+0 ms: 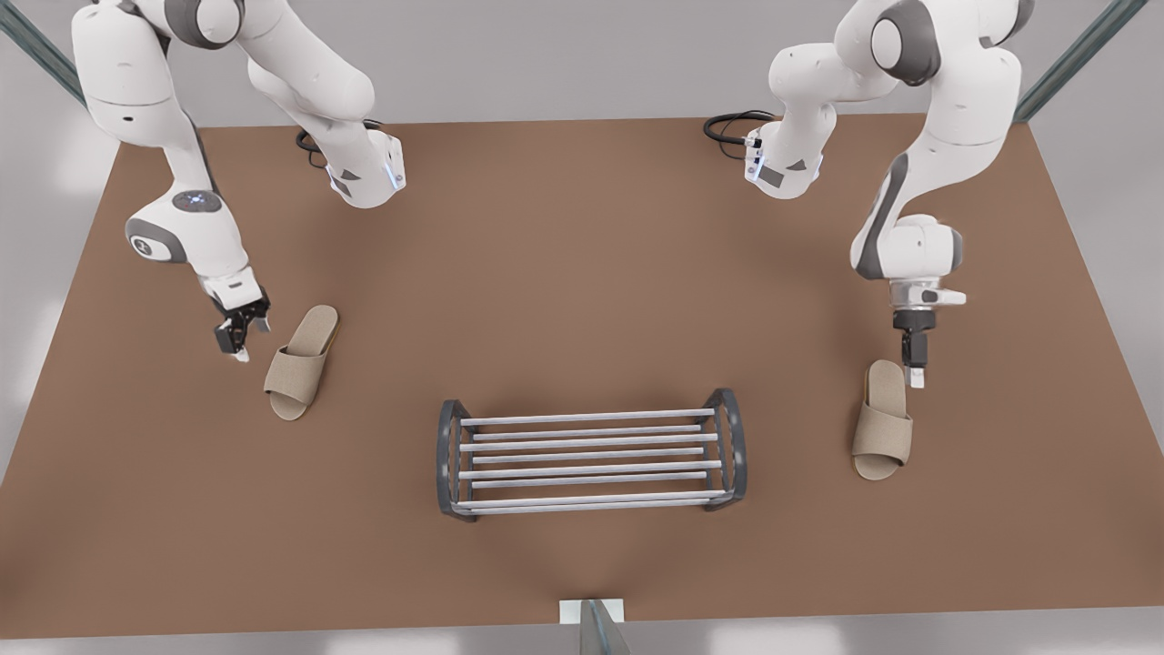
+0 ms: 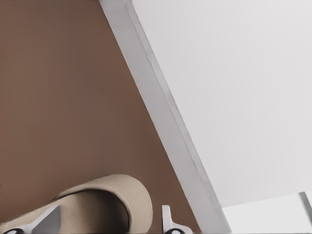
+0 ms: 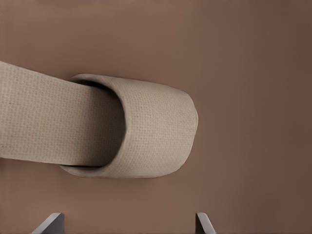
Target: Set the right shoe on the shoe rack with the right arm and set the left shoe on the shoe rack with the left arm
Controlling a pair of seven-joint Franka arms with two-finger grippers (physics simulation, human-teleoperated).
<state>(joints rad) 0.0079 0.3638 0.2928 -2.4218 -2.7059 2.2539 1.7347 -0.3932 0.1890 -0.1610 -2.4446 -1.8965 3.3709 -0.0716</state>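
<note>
Now left pincer by left shoe, right pincer by right shoe

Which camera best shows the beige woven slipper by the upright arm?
The right wrist view: beige woven slipper seen close, under the open right gripper. The front view shows it whole but small; the left wrist view has the other slipper by the left gripper.

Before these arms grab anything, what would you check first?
1. Left gripper open: ok.
2. Right gripper open: ok.
3. Left shoe squarely between the left gripper's fingers: cannot tell; only its toe shows near them.
4. Right shoe between the right gripper's fingers: not ok; both fingertips sit off the shoe.
5. Both shoes flat on the table: ok.
6. Shoe rack upright, bars free: ok.
</note>
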